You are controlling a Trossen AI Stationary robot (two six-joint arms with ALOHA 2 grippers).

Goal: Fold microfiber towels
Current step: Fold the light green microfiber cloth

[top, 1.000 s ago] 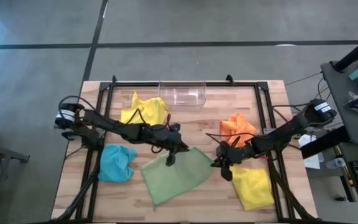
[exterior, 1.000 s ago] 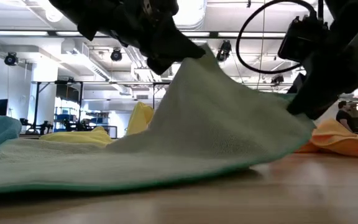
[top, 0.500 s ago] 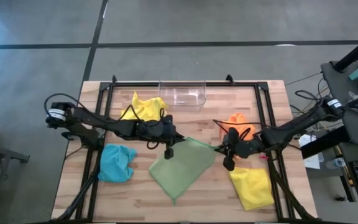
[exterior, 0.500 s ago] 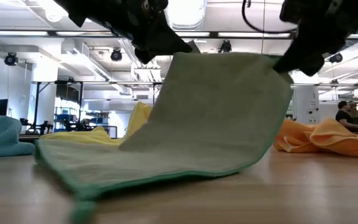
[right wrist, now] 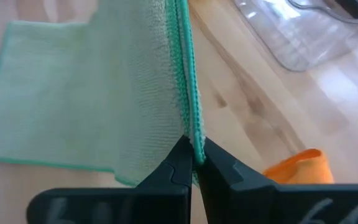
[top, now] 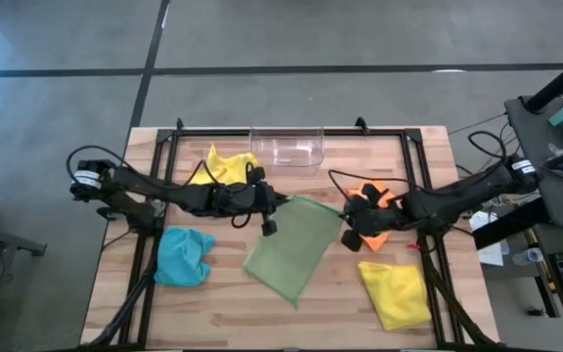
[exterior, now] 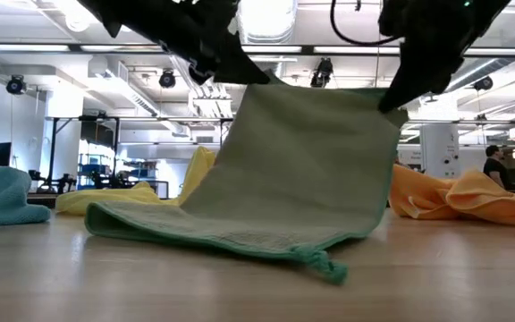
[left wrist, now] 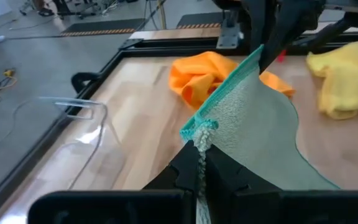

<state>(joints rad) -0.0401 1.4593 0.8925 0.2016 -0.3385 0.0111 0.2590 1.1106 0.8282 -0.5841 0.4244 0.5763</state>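
My left end effector (top: 265,203) and right end effector (top: 346,217) each pinch a far corner of the pale green towel (top: 291,246). I have lifted it higher; its near edge now drags on the counter (top: 223,303), ready for folding.

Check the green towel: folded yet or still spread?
Not folded: the green towel hangs lifted by two corners from the left gripper and right gripper, lower edge trailing on the table.

green towel (top: 294,249): nubby matt cloth | table (top: 345,318): smooth wood
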